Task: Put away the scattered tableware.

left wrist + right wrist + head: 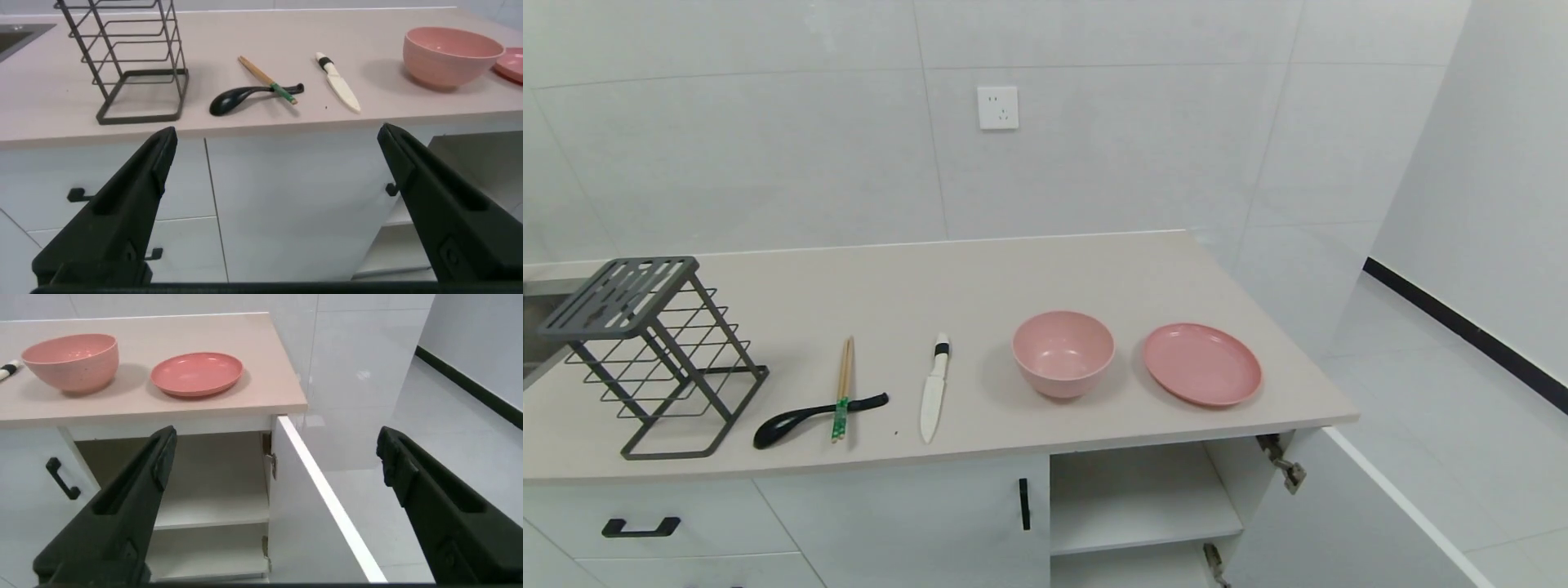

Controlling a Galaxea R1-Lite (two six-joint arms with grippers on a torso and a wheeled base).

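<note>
Six pieces on the surface (980,278): plate (1202,363) just right of the pink bowl (1063,353); knife (934,390), chopsticks (843,390), spoon (809,416), rack to its left. I've got left pincer (278,135) and right pincer (278,433) both wide, empty.

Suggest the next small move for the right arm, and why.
Probably move the right tool toward the flat round pink plate. That tool is open and empty above counter height, the plate lies nearest the robot's right, and the white cabinet under it stands open.
</note>
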